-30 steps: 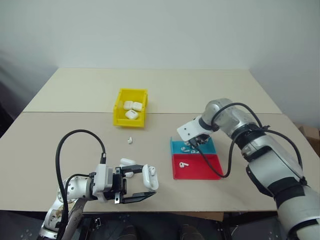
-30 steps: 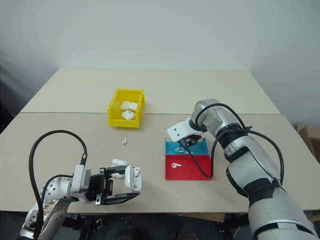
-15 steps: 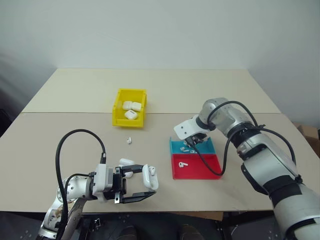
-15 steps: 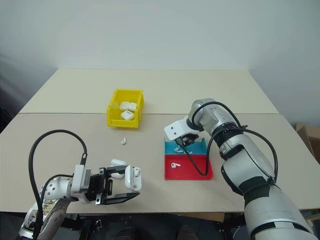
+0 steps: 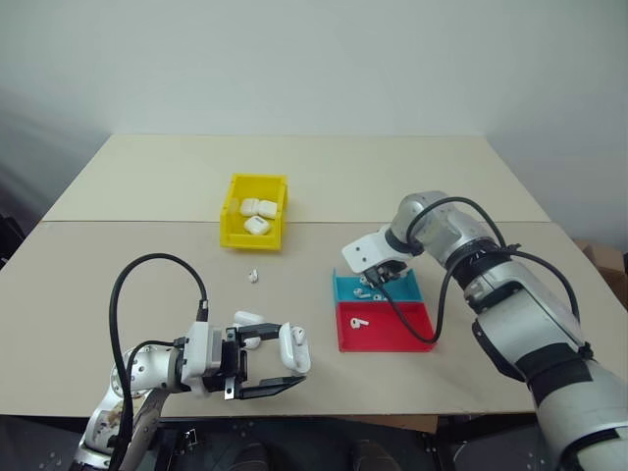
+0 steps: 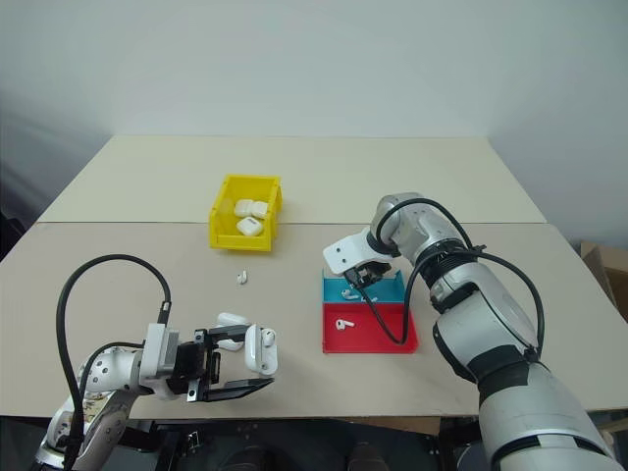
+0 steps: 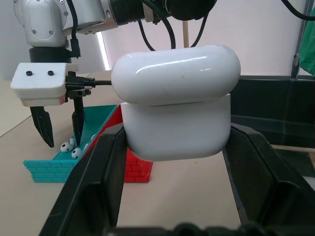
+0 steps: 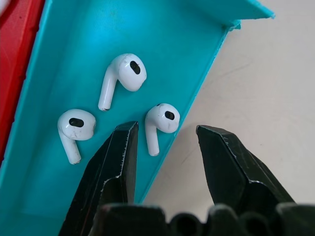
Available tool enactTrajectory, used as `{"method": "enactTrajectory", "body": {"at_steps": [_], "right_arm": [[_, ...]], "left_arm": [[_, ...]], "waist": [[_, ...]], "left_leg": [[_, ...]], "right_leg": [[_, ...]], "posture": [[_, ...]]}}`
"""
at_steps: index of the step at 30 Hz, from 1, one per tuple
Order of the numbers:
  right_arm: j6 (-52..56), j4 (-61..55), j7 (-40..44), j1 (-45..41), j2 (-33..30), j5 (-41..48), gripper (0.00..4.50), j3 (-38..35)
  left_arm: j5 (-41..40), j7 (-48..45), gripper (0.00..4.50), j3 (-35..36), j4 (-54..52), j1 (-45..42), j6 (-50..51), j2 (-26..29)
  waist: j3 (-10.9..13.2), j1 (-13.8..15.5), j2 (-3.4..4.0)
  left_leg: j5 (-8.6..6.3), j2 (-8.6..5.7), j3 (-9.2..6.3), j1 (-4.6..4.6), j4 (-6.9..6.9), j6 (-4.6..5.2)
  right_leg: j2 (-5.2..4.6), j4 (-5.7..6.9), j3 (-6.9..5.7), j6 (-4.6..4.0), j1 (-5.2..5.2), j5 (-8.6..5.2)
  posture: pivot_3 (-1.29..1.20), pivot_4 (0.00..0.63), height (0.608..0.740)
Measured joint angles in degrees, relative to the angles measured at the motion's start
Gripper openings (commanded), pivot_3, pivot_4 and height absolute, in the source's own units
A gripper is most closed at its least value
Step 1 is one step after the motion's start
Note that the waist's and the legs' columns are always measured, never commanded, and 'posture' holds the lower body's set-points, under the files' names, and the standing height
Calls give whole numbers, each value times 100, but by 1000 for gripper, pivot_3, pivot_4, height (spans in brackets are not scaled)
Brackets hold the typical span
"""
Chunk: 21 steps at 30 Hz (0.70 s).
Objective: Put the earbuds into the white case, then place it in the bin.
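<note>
Right end effector (image 8: 165,147), black tapered fingers parted, poised above glossy white stemmed plastic earbuds (image 8: 160,123) in flat teal tray (image 8: 59,196), left end effector (image 7: 172,162) clamping smooth rounded white case (image 7: 174,103), yellow walled plastic bin (image 5: 235,228) far across matte beige worktop (image 5: 147,255).

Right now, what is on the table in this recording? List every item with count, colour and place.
Bright yellow plastic open-top bin: one, far middle of the tan table.
Glossy white closed earbud cases in the bin: three.
Flat teal tray: one, right of centre, farther side of the red tray.
Tiny white earbuds in the teal tray: three.
Flat red tray: one, touching the teal tray's near side, holding one white earbud.
Loose white earbud: one, on the table before the bin.
White case on the table: one, near front left.
White case held: one, lid open.
Left gripper: shut on that case.
Right gripper: open, poised over an earbud at the teal tray's edge.
</note>
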Motion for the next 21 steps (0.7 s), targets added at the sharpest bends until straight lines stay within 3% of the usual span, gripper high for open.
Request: {"method": "enactTrajectory", "body": {"at_steps": [2, 5, 21], "right_arm": [[-18, -1, 1, 0, 0, 0, 2312, 0], [-58, -3, 15, 1, 0, 1, 1795, -2], [-215, -148, 127, 127, -1, -9, 1795, -51]], "left_arm": [[1, 0, 2765, 0, 0, -2, 0, 1], [1, 1, 2765, 0, 0, -3, 0, 2], [2, 1, 2765, -1, 0, -16, 0, 53]], "waist": [[0, 1, 0], [0, 0, 0], [0, -1, 0]], "left_leg": [[0, 0, 0, 0, 0, 0], [0, 0, 0, 0, 0, 0], [0, 0, 0, 1, 0, 0]], "right_leg": [[0, 0, 0, 0, 0, 0], [0, 0, 0, 0, 0, 0], [0, 1, 0, 0, 0, 0]], "posture": [[0, 150, 740], [0, 150, 740], [0, 150, 740]]}}
